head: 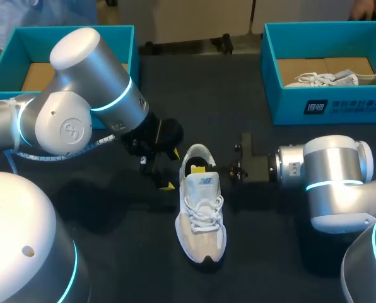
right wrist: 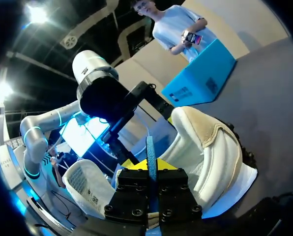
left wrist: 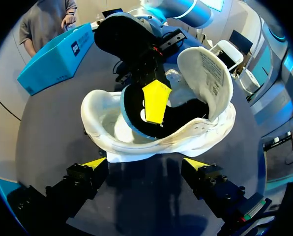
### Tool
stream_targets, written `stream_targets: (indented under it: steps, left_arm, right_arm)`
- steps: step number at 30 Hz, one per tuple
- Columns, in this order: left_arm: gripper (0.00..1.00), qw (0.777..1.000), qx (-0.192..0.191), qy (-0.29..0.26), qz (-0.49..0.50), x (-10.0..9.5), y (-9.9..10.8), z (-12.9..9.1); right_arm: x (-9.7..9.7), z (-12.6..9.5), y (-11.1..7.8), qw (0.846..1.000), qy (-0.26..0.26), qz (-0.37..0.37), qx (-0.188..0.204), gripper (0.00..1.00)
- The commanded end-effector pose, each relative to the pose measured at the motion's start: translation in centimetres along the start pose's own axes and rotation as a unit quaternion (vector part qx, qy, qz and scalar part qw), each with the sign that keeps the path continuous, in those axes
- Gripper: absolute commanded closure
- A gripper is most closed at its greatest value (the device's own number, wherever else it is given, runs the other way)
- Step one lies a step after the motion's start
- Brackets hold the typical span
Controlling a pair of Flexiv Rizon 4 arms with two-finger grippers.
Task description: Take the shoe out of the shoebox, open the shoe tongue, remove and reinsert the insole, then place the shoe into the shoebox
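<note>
Shoe (head: 200,221): white sneaker, out of the box, sole down on the table (head: 270,252) between my two arms.
Long axis: toe points toward me, heel toward the far edge.
Tongue (left wrist: 205,73): pushed up and forward, opening exposed.
Insole (left wrist: 133,109): dark with a blue rim, heel end raised out of the opening, front end looks to be inside the shoe.
Right end effector (right wrist: 149,166): comes in across the long axis from the shoe's right, tips in the opening, pinched narrow on the insole edge.
Left end effector (left wrist: 145,167): fingers wide, holding nothing, near the heel on the shoe's left, apart from it.
Key relation: my right arm is the nearer one and has the insole. I judge that arm is letting go, with the insole still in the shoe.
Left shoebox (head: 14,47): teal, far left, well apart from the shoe.
Right shoebox (head: 339,104): teal, far right, second shoe (head: 336,79) inside.
</note>
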State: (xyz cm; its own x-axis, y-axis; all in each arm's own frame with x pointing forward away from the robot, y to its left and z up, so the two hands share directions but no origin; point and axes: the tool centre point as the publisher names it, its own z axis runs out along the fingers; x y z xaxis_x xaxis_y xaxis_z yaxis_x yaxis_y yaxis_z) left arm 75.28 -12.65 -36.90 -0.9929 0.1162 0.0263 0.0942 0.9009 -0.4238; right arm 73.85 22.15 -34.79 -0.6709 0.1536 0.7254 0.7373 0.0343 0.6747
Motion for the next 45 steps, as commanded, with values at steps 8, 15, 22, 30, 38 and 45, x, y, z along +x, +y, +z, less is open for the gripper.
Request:
stream_targets:
  steps: [8,15,22,30,38,45]
  left_arm:
    - [0.00,1.000,-0.005,-0.003,0.010,0.2,-0.1,0.0]
    - [0.00,1.000,0.003,-0.008,0.015,-0.1,0.5,-1.6]
    - [0.00,1.000,0.005,-0.010,0.011,-0.2,1.9,-3.9]
    - [0.00,1.000,-0.012,-0.019,0.006,-0.5,3.7,-5.9]
    - [0.00,0.999,-0.027,-0.023,-0.015,-1.2,4.9,-7.5]
    - [0.00,0.999,-0.029,-0.018,-0.022,-1.9,5.9,-10.0]
  right_arm:
    - [1.4,0.2,1.9,0.999,-0.001,-0.027,0.037,0.60]
    - [1.5,-0.4,3.2,0.997,-0.002,-0.023,0.073,0.61]
    - [1.2,-1.3,4.3,0.993,-0.002,-0.014,0.119,0.60]
    - [1.7,-3.0,6.1,0.985,-0.013,-0.017,0.173,0.58]
    - [2.3,-5.7,8.3,0.976,-0.040,0.005,0.216,0.60]
    - [2.8,-8.1,10.9,0.963,-0.109,0.029,0.245,0.63]
